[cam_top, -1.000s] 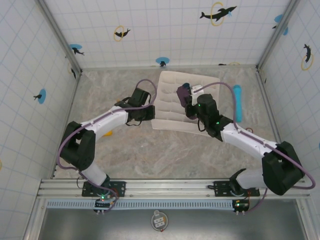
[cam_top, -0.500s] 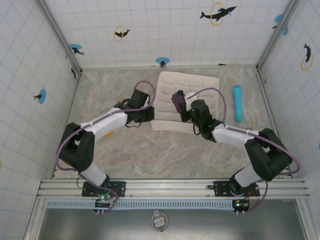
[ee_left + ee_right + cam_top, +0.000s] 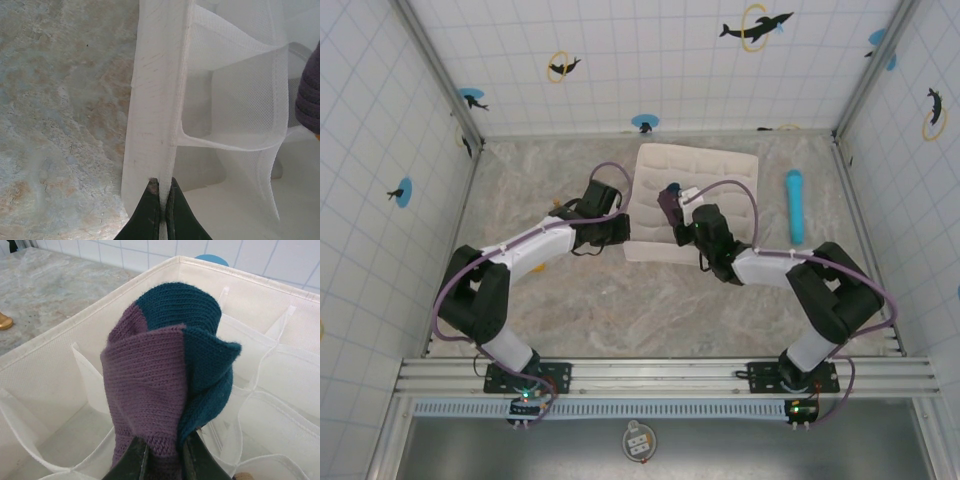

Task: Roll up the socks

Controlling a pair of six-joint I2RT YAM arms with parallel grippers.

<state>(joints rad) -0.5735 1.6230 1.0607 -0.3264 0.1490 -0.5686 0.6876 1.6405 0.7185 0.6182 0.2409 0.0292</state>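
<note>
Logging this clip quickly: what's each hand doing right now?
Left hand: closed on the edge of the white box.
Right hand: closed on the socks.

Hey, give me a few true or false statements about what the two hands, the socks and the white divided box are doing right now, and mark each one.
1. The right hand is shut on the socks. True.
2. The left hand is wide open. False: it is shut on a wall of the white divided box.
3. The socks lie spread out flat. False: they are bundled up and held over the box's compartments.
4. A blue cylinder lies on the table, to the right of the box. True.
</note>
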